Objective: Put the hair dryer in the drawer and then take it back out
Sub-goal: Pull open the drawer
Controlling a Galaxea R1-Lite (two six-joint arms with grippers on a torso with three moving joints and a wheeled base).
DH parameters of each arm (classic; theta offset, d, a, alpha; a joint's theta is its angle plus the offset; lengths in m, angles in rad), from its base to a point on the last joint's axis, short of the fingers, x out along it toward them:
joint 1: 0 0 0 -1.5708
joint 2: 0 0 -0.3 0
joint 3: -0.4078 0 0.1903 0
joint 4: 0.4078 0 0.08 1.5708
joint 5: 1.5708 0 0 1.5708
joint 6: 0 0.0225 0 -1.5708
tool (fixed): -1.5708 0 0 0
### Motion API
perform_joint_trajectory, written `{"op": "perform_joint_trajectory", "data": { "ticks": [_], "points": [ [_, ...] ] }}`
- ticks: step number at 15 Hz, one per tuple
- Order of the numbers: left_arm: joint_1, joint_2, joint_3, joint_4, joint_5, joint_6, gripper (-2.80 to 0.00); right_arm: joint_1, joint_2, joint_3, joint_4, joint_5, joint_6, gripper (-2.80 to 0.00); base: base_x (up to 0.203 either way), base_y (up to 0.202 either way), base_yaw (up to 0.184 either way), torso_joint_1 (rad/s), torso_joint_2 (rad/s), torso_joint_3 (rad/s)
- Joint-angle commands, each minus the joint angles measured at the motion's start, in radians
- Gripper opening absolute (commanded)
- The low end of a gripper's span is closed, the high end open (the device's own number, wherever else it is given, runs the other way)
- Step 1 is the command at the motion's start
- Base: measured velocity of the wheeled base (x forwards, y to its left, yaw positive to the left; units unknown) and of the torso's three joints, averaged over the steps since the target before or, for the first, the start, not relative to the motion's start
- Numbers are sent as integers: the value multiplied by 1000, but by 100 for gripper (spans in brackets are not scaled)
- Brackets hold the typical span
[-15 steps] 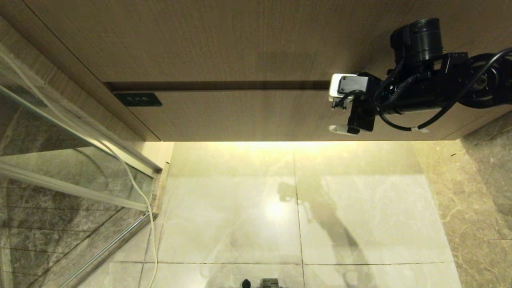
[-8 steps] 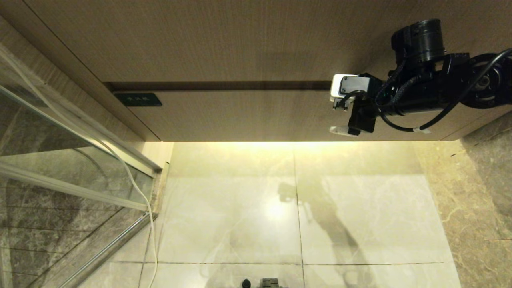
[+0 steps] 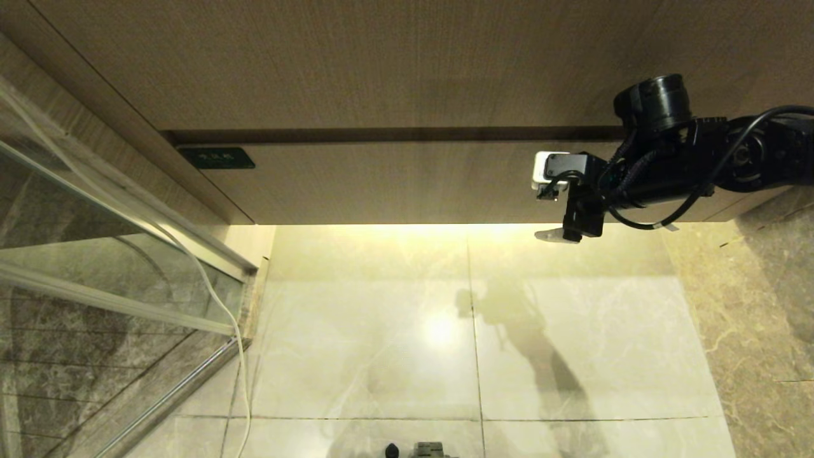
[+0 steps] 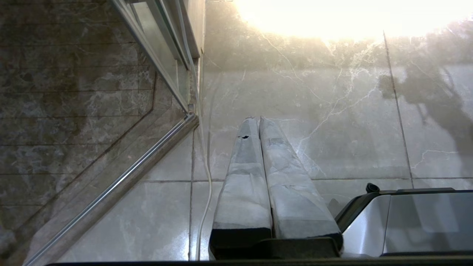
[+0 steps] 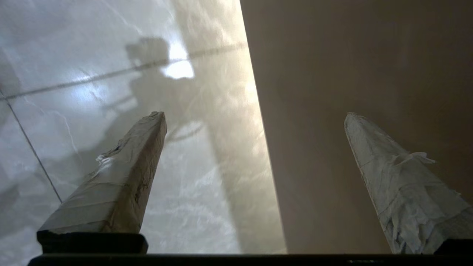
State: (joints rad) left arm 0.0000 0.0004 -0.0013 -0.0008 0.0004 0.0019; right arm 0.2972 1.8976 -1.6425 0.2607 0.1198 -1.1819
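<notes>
- A small dark part of the robot's base (image 3: 416, 450) is being cut off by the bottom edge of the head view; what it is cannot be made out.
- The left gripper (image 4: 255, 120) is being seen in its own wrist view only, hanging above the pale marble floor (image 3: 381, 331), its two wrapped fingers (image 4: 244, 177) pressed together with nothing between them.
- A glass partition (image 3: 95, 254) with a metal rail is being shown at the floor's left edge, a thin white cord (image 3: 219, 305) trailing down beside it.
- The right gripper (image 3: 554, 213) is being held just in front of the lower edge of the drawer (image 3: 381, 181), toward its right end; its fingers (image 5: 122, 184) are being kept spread wide apart and empty, one before the floor, the other before the wood front.
- The drawer is being shown fully closed, so its inside is being hidden.
- A small dark label (image 3: 216, 157) at the drawer's upper left corner is too small to be read.
- The hair dryer is not being shown in any view; its place cannot be told.
</notes>
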Motion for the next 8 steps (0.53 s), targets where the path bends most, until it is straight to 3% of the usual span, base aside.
{"op": "perform_joint_trajectory", "data": {
  "ticks": [1,8],
  "points": [
    [-1,0,1,1,1,0,-280,-3,-52,24,-3,4,-7,0,0,0,0,0,0,0],
    [-1,0,0,1,1,0,-280,16,-250,221,-49,-29,-24,0,0,0,0,0,0,0]
  ]
}}
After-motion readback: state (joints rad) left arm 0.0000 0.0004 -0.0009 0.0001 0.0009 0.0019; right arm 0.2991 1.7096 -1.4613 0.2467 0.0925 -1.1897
